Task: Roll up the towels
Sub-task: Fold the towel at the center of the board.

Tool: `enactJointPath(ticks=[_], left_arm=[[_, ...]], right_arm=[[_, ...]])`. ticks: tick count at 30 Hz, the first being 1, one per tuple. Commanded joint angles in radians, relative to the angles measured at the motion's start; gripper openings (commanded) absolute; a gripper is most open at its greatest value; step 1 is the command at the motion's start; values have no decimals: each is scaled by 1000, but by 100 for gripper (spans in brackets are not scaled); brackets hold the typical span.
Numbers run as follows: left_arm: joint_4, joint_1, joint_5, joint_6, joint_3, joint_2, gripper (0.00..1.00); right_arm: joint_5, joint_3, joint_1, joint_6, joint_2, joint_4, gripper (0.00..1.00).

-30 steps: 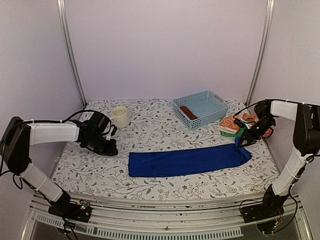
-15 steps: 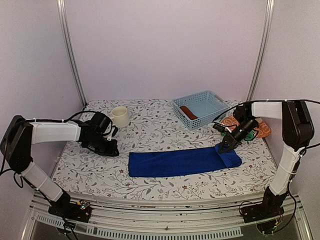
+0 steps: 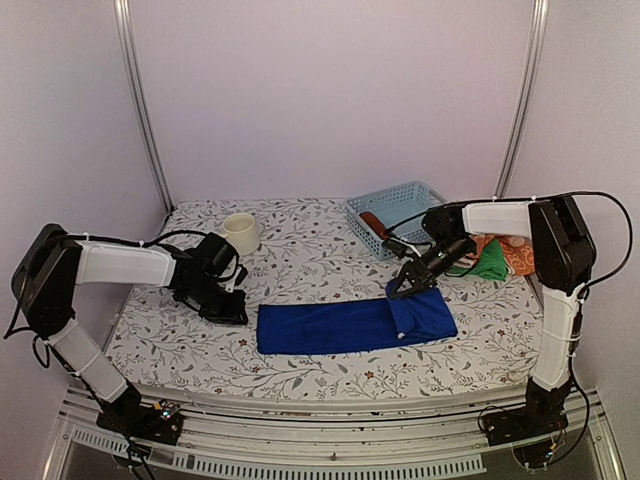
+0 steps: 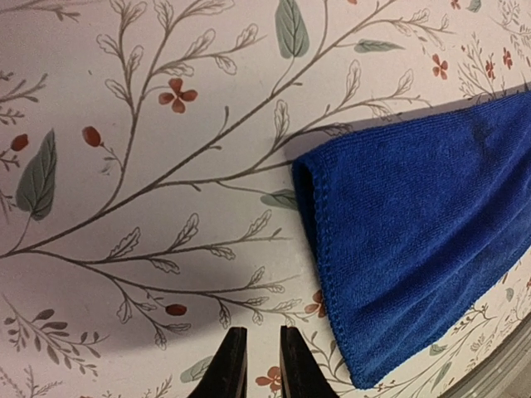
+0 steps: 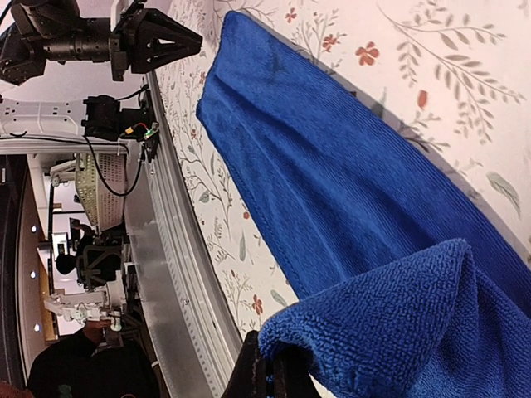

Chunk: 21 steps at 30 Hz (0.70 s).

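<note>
Blue terry is pinched between the right fingers (image 5: 251, 377). They are closed on the right-hand end of the blue towel (image 3: 340, 327). In the right wrist view I see the nap bunched into a thick fold directly at the tips. From the top camera the right fingers (image 3: 400, 289) sit over the towel's far edge, right of its middle. The gripped end is raised and doubled back over the strip, and the doubled part makes a thicker pad at the right end.

Left fingers (image 4: 226, 373): nearly together, only a thin slit between them, nothing held. They point at bare desk (image 4: 124, 207) just beside the towel's left end and are apart from it. That end lies flat, with hem stitching visible and two layers at the edge. The top camera puts the left fingers (image 3: 230, 310) low by the towel's far-left corner. I cannot tell whether they touch the desk.

Rest of the towel: a long strip lying flat across the middle of the floral-print desk, running left to right.

Further out, a pale blue lattice basket (image 3: 395, 190) sits at the back right, behind the right arm, with a rust-brown towel (image 3: 374, 222) inside it. A green towel (image 3: 490, 267) and an orange patterned towel (image 3: 517, 256) lie together at the right edge, partly behind the arm. A cream cup (image 3: 240, 233) stands upright at the back left, well apart from the blue towel.
</note>
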Motion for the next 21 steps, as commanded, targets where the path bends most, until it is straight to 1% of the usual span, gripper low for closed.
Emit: enactJointPath(ticks=[1, 5, 7, 11, 14, 17, 21], left_arm=[[-11, -25, 11, -39, 24, 11, 15], [-10, -39, 19, -41, 23, 29, 15], [-11, -48, 25, -40, 26, 42, 15], [-11, -61, 14, -55, 23, 50, 15], [-11, -65, 4, -62, 19, 52, 14], [-10, -66, -6, -70, 15, 54, 13], [-10, -68, -15, -80, 6, 46, 13]], right_arm=[[-92, 63, 82, 75, 56, 52, 2], [-37, 93, 150, 133, 79, 117, 3], [-63, 103, 175, 183, 96, 154, 2], [-111, 161, 240, 237, 136, 160, 3], [-138, 180, 280, 296, 143, 224, 3], [-170, 190, 305, 418, 157, 341, 3], [-191, 223, 329, 628, 206, 504, 3]])
